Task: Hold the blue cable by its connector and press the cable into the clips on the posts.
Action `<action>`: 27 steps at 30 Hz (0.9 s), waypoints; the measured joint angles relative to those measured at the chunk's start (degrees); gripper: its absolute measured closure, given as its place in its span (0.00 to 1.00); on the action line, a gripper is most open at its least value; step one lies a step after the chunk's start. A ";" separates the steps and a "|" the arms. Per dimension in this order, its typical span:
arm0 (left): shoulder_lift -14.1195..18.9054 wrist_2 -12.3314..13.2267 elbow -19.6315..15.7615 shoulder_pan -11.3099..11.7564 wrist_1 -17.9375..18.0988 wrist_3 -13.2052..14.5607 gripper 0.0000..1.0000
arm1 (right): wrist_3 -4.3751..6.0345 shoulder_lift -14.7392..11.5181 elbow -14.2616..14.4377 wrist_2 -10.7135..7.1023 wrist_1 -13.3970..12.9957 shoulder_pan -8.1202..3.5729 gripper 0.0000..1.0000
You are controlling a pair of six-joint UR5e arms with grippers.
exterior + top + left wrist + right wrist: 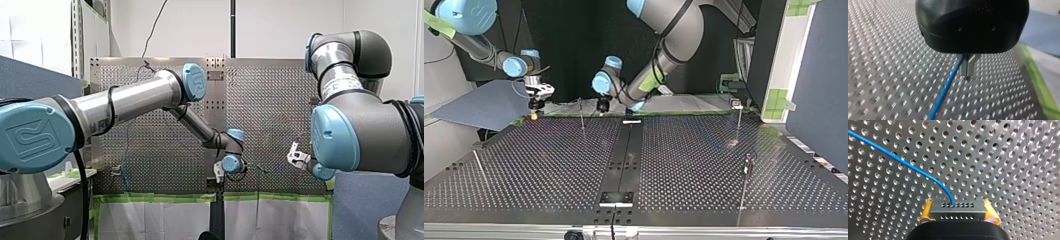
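In the right wrist view my right gripper has its yellow pads shut on the grey, hole-studded connector. The blue cable leaves the connector and curves away over the perforated table. In the left wrist view my left gripper has its metal fingers shut tip to tip. The blue cable comes out at their root and runs down across the plate. In the top view my right gripper hangs at the far left edge, and my left gripper is near the far middle. Thin posts stand on the table.
A black strip runs down the middle of the perforated table, with a small bracket at its near end. A blue-grey sheet lies past the top view's far left corner. Green tape marks the table's edge.
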 joint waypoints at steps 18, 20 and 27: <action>-3.00 3.01 2.11 0.24 -2.35 -0.22 1.00 | 0.16 0.13 -0.84 0.35 -0.61 1.57 1.00; -3.06 3.03 2.73 0.32 -2.43 -0.63 1.00 | 0.18 0.15 -0.87 0.45 -0.66 1.57 1.00; -3.08 2.72 4.53 0.69 -3.21 -1.22 1.00 | 0.12 0.53 -1.02 2.34 -0.42 1.63 1.00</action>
